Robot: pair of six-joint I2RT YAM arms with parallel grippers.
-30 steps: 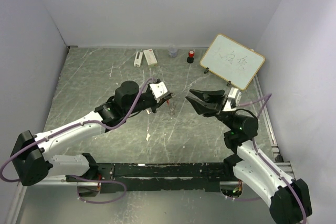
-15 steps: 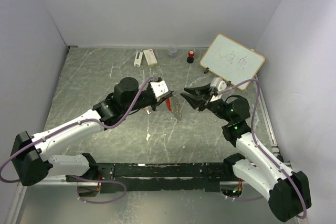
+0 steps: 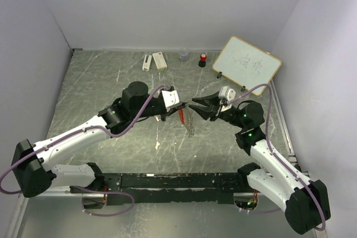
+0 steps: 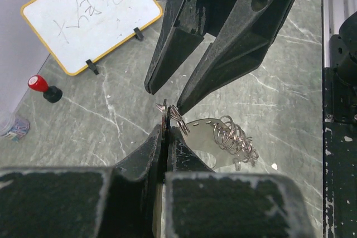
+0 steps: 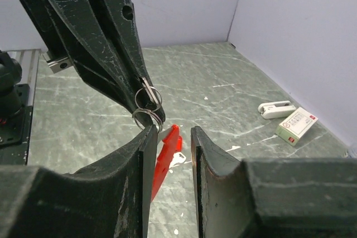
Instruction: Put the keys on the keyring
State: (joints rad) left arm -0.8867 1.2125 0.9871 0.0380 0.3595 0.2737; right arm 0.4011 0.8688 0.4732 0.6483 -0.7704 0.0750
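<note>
Silver loops of the keyring [image 5: 148, 96] sit pinched in the tightly closed left gripper [image 4: 165, 132], nearer the arms than the whiteboard [image 3: 246, 65] and to its left, with the red fob [image 5: 166, 160] and curved grey piece [image 4: 203, 137] hanging below. The right gripper [image 5: 172, 132], between ring and whiteboard, has its jaws partly apart and grips nothing, its tips just beside the ring. Thin wire loops [image 4: 234, 137] tangle against the grey piece; the keys cannot be picked out
</note>
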